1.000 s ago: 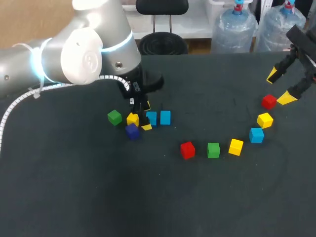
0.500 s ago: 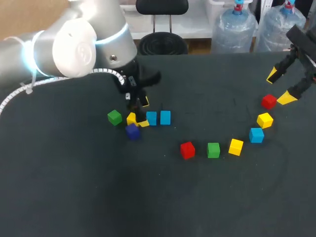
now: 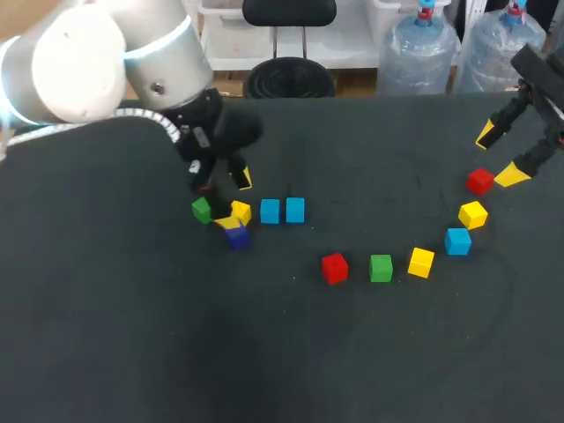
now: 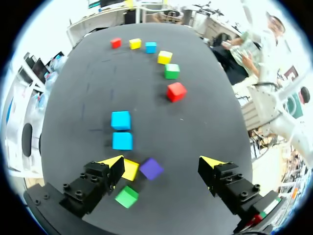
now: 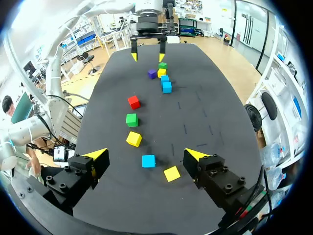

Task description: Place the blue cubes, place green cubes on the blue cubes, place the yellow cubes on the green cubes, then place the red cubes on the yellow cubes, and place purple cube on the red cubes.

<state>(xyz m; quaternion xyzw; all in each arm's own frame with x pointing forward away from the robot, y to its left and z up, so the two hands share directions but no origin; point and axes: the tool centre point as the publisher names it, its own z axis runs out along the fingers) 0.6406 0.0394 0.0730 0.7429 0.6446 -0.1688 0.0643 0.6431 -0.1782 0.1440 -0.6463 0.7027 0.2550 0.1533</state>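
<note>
Two blue cubes sit side by side left of the middle. Just left of them lie a yellow cube, a purple cube and a green cube. My left gripper hangs open above this cluster; in its wrist view the left gripper holds nothing and the purple cube lies below, between the fingers. A curved row runs to the right: red, green, yellow, blue, yellow, red. My right gripper is open above the far red cube.
The black table has wide bare room along its near side and in the far middle. In the right wrist view the right gripper sits over a blue cube, and the left gripper shows at the far end.
My left arm has pulled back and leftward, carrying its open gripper from beside the blue cubes to over the yellow and purple cubes. The cubes and the right arm stayed put.
</note>
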